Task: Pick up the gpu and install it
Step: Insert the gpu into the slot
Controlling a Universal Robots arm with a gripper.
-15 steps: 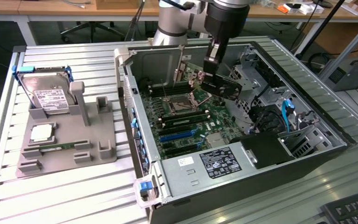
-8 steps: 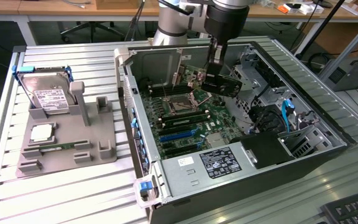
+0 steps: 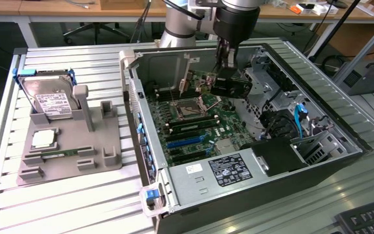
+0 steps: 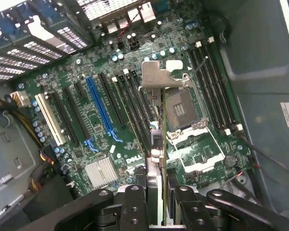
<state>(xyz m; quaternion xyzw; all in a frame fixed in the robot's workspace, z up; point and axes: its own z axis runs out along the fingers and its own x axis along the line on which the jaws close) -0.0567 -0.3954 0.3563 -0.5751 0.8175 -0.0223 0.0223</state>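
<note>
My gripper (image 4: 158,195) is shut on the gpu (image 4: 156,139), a thin dark card seen edge-on between the two black fingers (image 4: 135,197), with its silvery metal bracket (image 4: 156,74) at the far end. The card hangs over the green motherboard (image 4: 86,120), between the long black expansion slots (image 4: 130,103) and the open CPU socket (image 4: 183,108). In the exterior view, the gripper (image 3: 226,73) reaches down into the open computer case (image 3: 138,97), and the gpu (image 3: 231,87) is a dark block under it, just above the motherboard (image 3: 194,124).
A grey fixture (image 3: 102,146) at the exterior view's left holds a silver hard drive (image 3: 54,100), a CPU (image 3: 42,139) and a green RAM stick (image 3: 57,152). The power supply (image 3: 229,170) and drive cage (image 3: 271,83) crowd the case. A keyboard (image 3: 369,219) lies at the near right.
</note>
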